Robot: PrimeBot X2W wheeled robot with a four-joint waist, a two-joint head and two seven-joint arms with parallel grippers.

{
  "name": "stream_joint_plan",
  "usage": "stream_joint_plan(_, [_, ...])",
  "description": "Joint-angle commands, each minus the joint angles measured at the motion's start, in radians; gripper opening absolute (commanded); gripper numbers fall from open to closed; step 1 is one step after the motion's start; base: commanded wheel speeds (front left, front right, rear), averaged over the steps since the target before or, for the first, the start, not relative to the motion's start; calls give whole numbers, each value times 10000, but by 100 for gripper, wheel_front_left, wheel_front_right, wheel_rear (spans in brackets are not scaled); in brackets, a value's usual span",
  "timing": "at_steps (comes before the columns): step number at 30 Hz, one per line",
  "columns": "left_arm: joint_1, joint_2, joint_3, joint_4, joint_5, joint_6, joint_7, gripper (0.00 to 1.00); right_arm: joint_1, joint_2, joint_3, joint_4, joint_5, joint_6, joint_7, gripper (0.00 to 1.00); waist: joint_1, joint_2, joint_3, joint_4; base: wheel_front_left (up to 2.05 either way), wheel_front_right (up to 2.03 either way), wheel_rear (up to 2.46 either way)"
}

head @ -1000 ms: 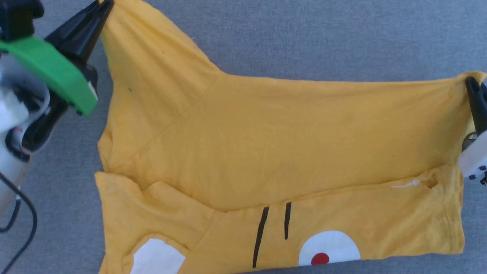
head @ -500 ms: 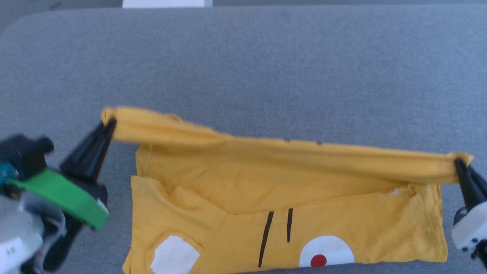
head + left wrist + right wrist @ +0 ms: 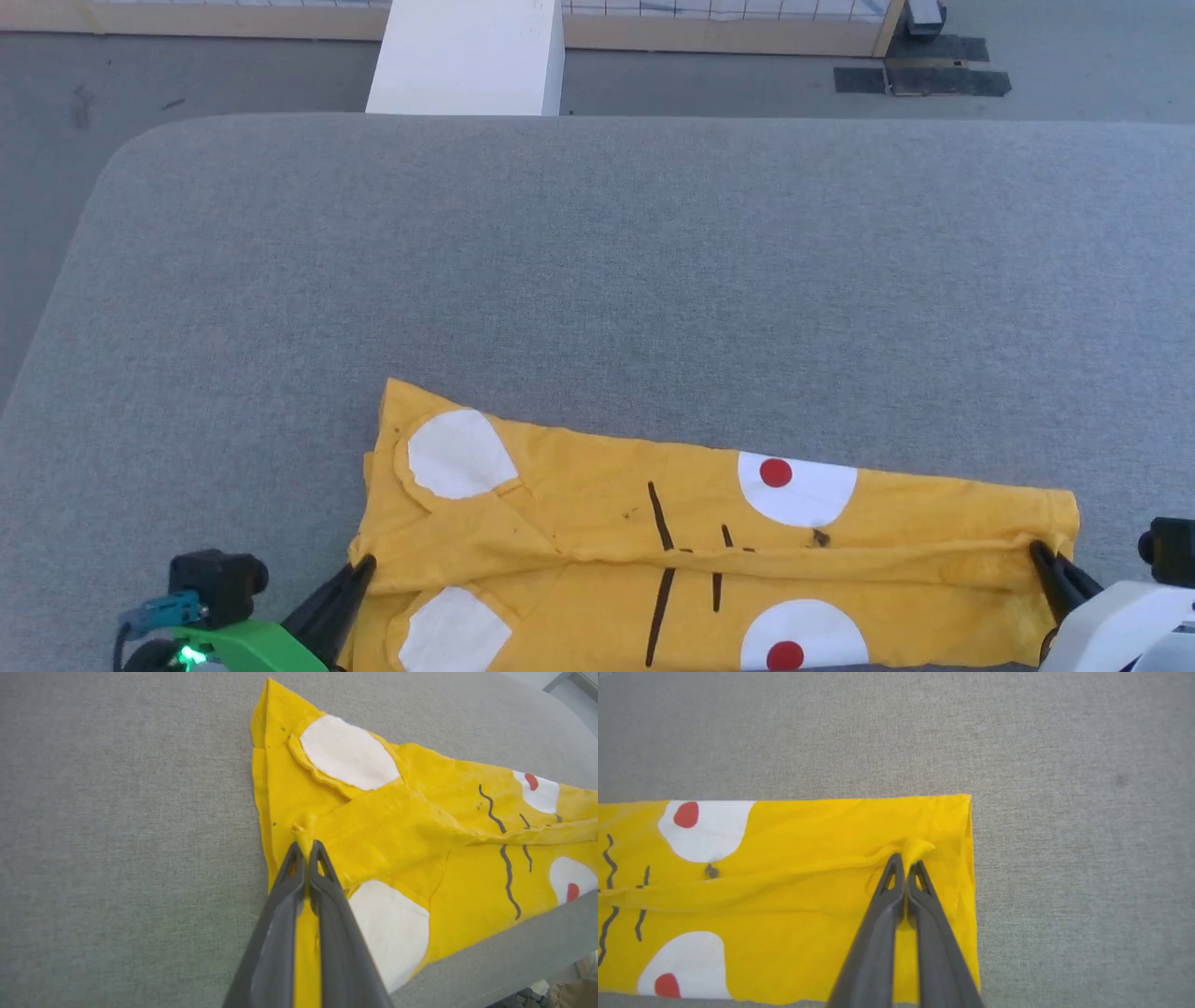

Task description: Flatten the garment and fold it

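Garment (image 3: 709, 551) sits lower centre of the head frame, flat on the grey padded table (image 3: 597, 261), as a long yellow band running left to right along the bottom edge. The rest of the table, the whole middle and upper frame, is bare fabric. A raised ridge of cloth runs the band's length through its middle. Print shows on both sides of it: white ear patches (image 3: 457, 455) at the left end, white cheek patches with red dots (image 3: 794, 485) right of centre, black whisker lines (image 3: 661, 569) between them. Left gripper (image 3: 362, 566) is at lower left, fingers pressed together and pinching the left end of the ridge. In the left wrist view a small nub of yellow pokes out past the tips at frame centre. Right gripper (image 3: 1038, 553) is at lower right, likewise clamped on the ridge's right end, just inside the garment's right-hand edge. The right wrist view shows the same bunched nub at its tips. Can't tell from these angles whether the pinched line is a hem or just a fold; it looks like one doubled layer lying on the cloth beneath. A green part (image 3: 247, 649) on the left wrist shows at bottom left. Beyond the table, along the top of the frame, are a white block (image 3: 467, 56), a wood-framed mesh panel (image 3: 728, 33) and dark mats (image 3: 920, 79) on the floor at upper right.
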Motion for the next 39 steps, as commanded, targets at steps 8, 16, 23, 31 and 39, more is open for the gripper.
stream_joint_plan(8, [-236, -625, 226, 624, -86, -44, -323, 100, -170, -62, -123, 250, 117, -15, 219, 100, 1, 0, -174, -109, 0, 0, 0])
stream_joint_plan(16, [421, -1117, 3337, -771, 1111, 1220, -745, 100, -88, 97, -1228, -1436, 793, -15, 775, 100, 1, 0, -73, -290, 0, 0, 0])
stream_joint_plan(23, [1680, -2816, 5864, -2344, 4147, 1287, -750, 100, -114, 333, -1344, -1038, 109, -15, 1060, 100, 1, 0, 378, -197, 0, 0, 0])
stream_joint_plan(31, [1909, -3409, 6330, -2411, 5585, 589, -752, 100, -463, 501, -1254, 375, -163, -15, 919, 100, 1, 0, 784, 75, 0, 0, 0])
stream_joint_plan(39, [2020, -3764, 6525, -2170, 5873, 194, -752, 100, -721, 523, -1003, 1271, 259, -15, 876, 0, 1, 0, 661, 202, 0, 0, 0])
